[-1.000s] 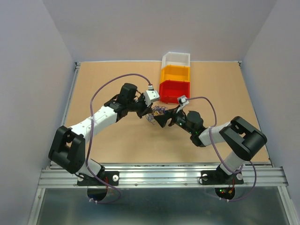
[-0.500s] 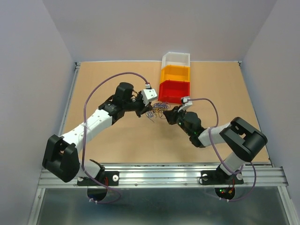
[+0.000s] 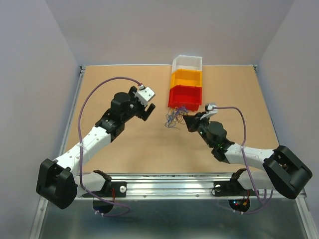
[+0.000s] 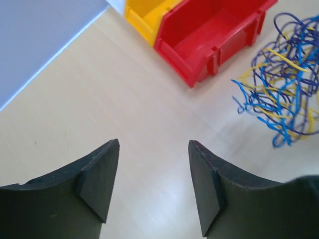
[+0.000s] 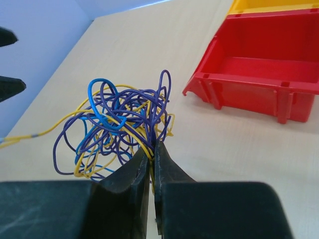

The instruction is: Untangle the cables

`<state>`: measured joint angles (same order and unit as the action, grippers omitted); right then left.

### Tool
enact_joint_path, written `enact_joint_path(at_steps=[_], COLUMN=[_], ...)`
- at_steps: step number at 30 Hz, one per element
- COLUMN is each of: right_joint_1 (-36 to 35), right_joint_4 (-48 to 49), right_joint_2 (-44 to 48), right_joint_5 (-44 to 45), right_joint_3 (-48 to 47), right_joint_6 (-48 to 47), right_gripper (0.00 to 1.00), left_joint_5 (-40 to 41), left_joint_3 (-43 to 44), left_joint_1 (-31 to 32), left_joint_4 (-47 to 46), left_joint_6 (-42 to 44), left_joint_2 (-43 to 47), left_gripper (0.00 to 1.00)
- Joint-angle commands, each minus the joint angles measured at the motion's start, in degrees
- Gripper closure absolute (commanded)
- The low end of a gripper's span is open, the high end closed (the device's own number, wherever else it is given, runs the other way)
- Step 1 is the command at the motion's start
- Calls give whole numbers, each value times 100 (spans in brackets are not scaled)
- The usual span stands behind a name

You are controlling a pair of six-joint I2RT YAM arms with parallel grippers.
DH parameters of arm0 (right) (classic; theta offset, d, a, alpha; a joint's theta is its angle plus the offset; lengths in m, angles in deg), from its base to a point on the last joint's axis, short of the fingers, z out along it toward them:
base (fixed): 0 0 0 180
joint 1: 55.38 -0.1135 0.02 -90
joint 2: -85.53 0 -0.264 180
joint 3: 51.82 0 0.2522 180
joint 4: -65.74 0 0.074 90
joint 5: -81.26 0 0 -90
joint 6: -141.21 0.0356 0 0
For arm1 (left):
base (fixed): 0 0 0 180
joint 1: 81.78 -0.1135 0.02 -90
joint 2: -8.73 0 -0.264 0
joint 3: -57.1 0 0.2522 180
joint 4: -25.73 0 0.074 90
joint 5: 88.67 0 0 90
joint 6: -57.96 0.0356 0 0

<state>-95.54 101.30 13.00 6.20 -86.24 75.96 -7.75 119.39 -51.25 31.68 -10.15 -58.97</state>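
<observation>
Cables [image 3: 173, 118] tangled mid-table, just before red bin [image 3: 185, 97]. Right jaws closed on clump's right side. Left jaws open, apart on clump's left; yellow strand [image 5: 35, 133] trails that way.

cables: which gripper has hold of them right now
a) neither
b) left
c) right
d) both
c: the right gripper is pinched shut on strands of the cables, while the left gripper is open with nothing between its fingers and sits apart from them.
</observation>
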Motion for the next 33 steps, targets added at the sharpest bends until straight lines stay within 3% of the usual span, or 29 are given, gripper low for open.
enact_joint_path(at_steps=[1,10,19,22,24,25,28,29,31,33], right_joint_1=[-62,-527,-712,-747,-756,-765,-791,-791,-783,-783], right_joint_4=[-466,-986,-1030,-1047,-1073,-1091,-1152,-1170,-1240,-1328], right_joint_2=[257,73,-129,-156,-138,-147,-112,-95,-33,19], right_joint_5=[-702,-562,-457,-457,-431,-422,-360,-334,-255,-45], right_joint_3=[-121,-719,-1036,-1141,-1211,-1229,-1264,-1256,-1229,-1177], right_joint_6=[-199,-313,-383,-401,-410,-419,-436,-428,-454,-445], right_gripper=[99,99,99,99,100,100,100,99,99,99], left_joint_5=[-983,-2843,-3064,-3021,-2881,-2741,-2617,-2555,-2380,-2247], left_joint_3=[-169,-204,6,112,235,323,376,394,411,403], left_joint_1=[-82,58,349,393,402,393,393,393,384,332], left_joint_4=[-485,-247,210,377,430,456,500,518,483,413], left_joint_6=[34,438,746,808,747,738,799,791,756,676], left_joint_2=[336,275,-242,-515,-656,-761,-928,-955,-973,-938], left_gripper=[2,1,2,7,18,31,50,76,100,100])
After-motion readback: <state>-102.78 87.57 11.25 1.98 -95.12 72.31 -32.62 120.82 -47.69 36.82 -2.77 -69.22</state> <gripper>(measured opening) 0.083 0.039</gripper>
